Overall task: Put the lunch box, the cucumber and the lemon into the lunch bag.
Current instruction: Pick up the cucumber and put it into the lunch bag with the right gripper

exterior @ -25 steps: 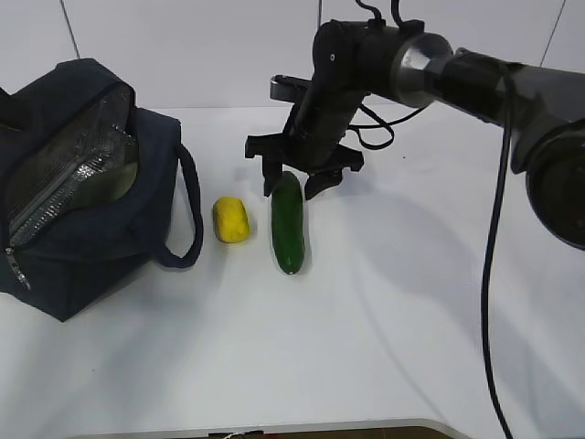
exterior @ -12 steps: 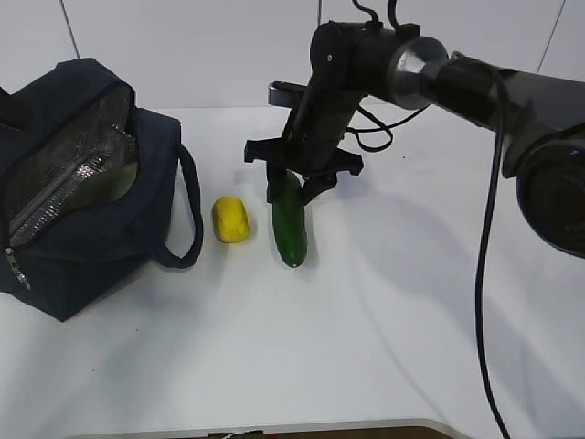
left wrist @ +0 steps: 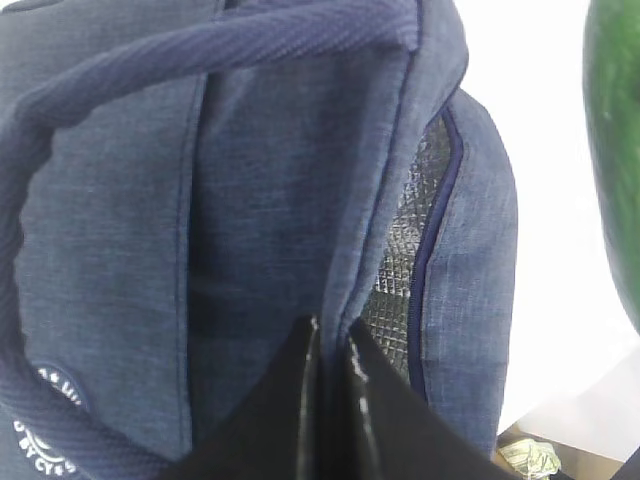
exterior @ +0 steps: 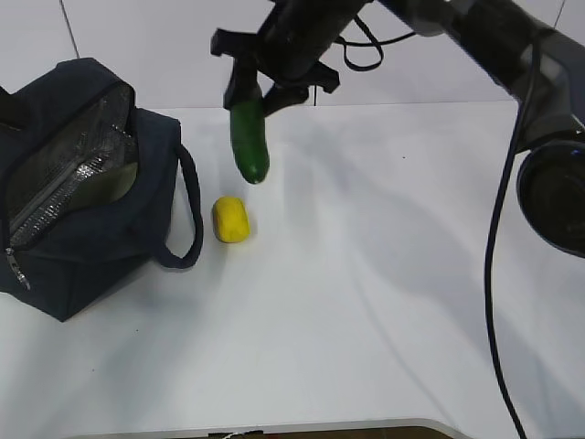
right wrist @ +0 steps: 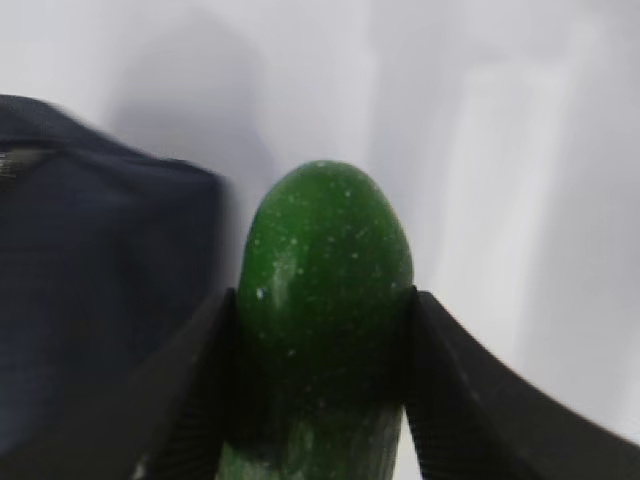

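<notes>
My right gripper (exterior: 259,99) is shut on the upper end of the dark green cucumber (exterior: 249,146), which hangs nearly upright in the air, above and behind the lemon (exterior: 231,219). In the right wrist view the cucumber (right wrist: 325,270) fills the gap between the fingers of the right gripper (right wrist: 322,330). The navy lunch bag (exterior: 91,247) stands open at the left, silver lining showing, with a pale green shape inside that may be the lunch box (exterior: 122,181). My left gripper (left wrist: 333,335) is shut on the bag's fabric edge (left wrist: 270,200). The cucumber (left wrist: 612,150) shows at the right edge of the left wrist view.
The bag's loop handle (exterior: 187,215) hangs on the table just left of the lemon. The right arm's black cable (exterior: 494,238) hangs down over the right side of the white table (exterior: 384,302).
My right gripper closed on the cucumber, lifted it off the table and carried it up and to the left, toward the bag. The lemon and bag have not moved.
</notes>
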Motion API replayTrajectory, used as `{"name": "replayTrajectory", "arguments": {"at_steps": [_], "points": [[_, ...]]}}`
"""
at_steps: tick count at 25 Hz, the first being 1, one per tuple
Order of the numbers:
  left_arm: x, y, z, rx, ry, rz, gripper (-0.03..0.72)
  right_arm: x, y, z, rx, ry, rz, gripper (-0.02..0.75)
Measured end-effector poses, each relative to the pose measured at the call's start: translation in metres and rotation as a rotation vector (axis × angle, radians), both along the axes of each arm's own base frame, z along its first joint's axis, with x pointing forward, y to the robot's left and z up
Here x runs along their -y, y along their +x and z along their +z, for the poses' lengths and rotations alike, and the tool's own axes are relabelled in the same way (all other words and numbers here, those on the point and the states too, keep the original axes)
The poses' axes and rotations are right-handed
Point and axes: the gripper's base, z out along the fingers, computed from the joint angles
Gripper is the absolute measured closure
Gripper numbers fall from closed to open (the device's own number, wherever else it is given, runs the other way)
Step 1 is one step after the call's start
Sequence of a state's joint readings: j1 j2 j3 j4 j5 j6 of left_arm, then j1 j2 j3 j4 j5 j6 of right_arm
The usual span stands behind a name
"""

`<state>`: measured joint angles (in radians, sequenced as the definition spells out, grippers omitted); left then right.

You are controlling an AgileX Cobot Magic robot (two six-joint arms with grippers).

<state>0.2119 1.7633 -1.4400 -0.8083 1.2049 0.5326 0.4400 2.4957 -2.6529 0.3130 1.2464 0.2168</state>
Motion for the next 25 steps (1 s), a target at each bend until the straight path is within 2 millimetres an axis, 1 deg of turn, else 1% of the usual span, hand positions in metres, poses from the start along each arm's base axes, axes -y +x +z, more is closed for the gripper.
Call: {"name": "replayTrajectory", "arguments": {"at_steps": [2, 4, 8, 11, 13, 19, 21, 24, 25], "points": [[0.0, 0.0, 0.0, 0.0, 0.0, 0.0, 0.701, -0.006, -0.005, 0.018, 0.018, 0.1, 0.043, 0.355], [0.0, 0.0, 0.0, 0.0, 0.0, 0.0, 0.701, -0.014, -0.011, 0.028, -0.002, 0.212, 0.097, 0.355], [0.0, 0.0, 0.0, 0.0, -0.002, 0.0, 0.701, -0.027, -0.02, 0.035, -0.042, 0.334, 0.168, 0.356], [0.0, 0.0, 0.0, 0.001, -0.004, 0.001, 0.701, -0.039, -0.028, 0.037, -0.078, 0.405, 0.21, 0.356], [0.0, 0.0, 0.0, 0.001, -0.006, 0.001, 0.701, -0.05, -0.033, 0.032, -0.11, 0.435, 0.237, 0.356], [0.002, 0.001, 0.002, 0.006, -0.029, 0.007, 0.701, -0.084, -0.045, 0.001, -0.187, 0.426, 0.291, 0.356], [0.002, 0.001, 0.002, 0.007, -0.031, 0.008, 0.701, -0.09, -0.049, -0.004, -0.199, 0.424, 0.302, 0.356], [0.002, 0.001, 0.002, 0.007, -0.031, 0.008, 0.701, -0.093, -0.048, -0.012, -0.229, 0.424, 0.289, 0.356], [0.002, 0.001, 0.002, 0.006, -0.033, 0.007, 0.701, -0.094, -0.047, -0.017, -0.25, 0.425, 0.277, 0.356]]}}
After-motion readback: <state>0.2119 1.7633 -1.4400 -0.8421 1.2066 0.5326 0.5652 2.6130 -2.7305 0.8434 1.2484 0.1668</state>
